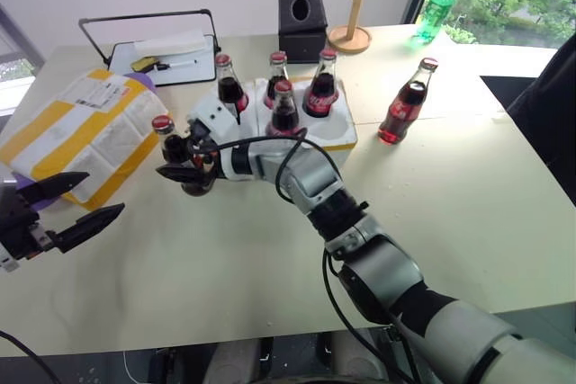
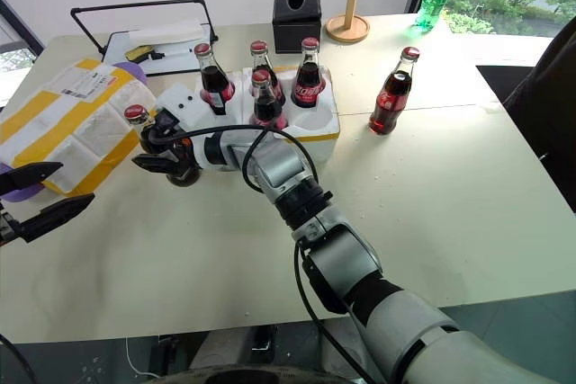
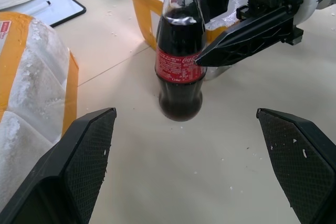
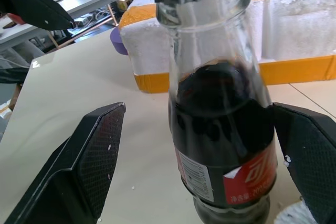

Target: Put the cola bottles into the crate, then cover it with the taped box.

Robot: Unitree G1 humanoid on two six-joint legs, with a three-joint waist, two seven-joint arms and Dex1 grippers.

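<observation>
The white crate (image 1: 337, 137) with a yellow tape band holds several cola bottles (image 1: 285, 110) upright in its wells. One cola bottle (image 1: 167, 148) stands on the table just left of the crate. My right gripper (image 1: 173, 161) is open, with a finger on each side of this bottle (image 4: 220, 145). Another cola bottle (image 1: 405, 103) stands on the table right of the crate. The taped box (image 1: 81, 128) lies at the left. My left gripper (image 1: 81, 200) hangs open and empty in front of it, pointing at the flanked bottle (image 3: 180, 61).
At the table's back stand a black tissue box (image 1: 302, 24), a wooden stand (image 1: 355, 6), a green plastic bottle (image 1: 436, 8) and a tray with a black handle (image 1: 162, 51). A purple object (image 1: 144, 80) shows behind the taped box.
</observation>
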